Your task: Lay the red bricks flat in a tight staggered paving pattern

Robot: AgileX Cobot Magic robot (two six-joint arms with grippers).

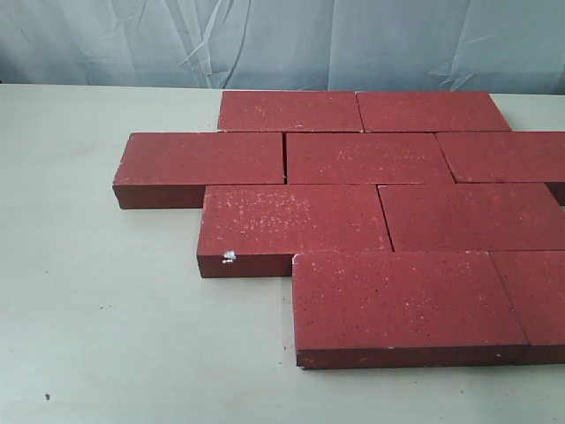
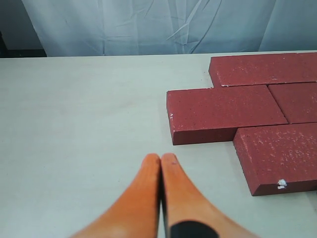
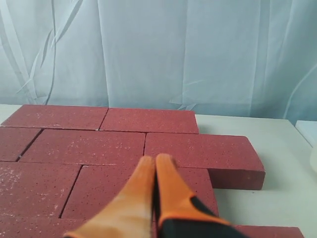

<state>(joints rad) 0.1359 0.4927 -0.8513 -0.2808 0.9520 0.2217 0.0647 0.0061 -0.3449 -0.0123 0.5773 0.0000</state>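
**Condition.** The red bricks (image 1: 371, 159) lie flat on the table (image 1: 88, 309) in four staggered rows. The joints that can be seen look tight. The reference item is the chipped brick (image 1: 291, 221), which carries a white chip (image 1: 228, 257) on its front corner.

**Grippers.** The left gripper (image 2: 161, 158) hangs over bare table, beside the chipped brick on its free-end side and apart from it. Its fingers are pressed together and carry nothing. The right gripper (image 3: 154, 159) is likewise closed and empty. It appears to sit above the brick that abuts the chipped brick's other end. Its height above that surface cannot be told.

**Hazards.**
- A sideways sweep by the left gripper, once lowered to brick height, is likely to strike the chipped brick's free end, pushing it along its row and upsetting the stagger.
- A descent by the right gripper onto the rough surface, followed by lateral travel, is likely to drag a brick and open a joint.
- The row ends farthest from the chipped brick are cut off in the exterior view. Gaps there cannot be ruled out.
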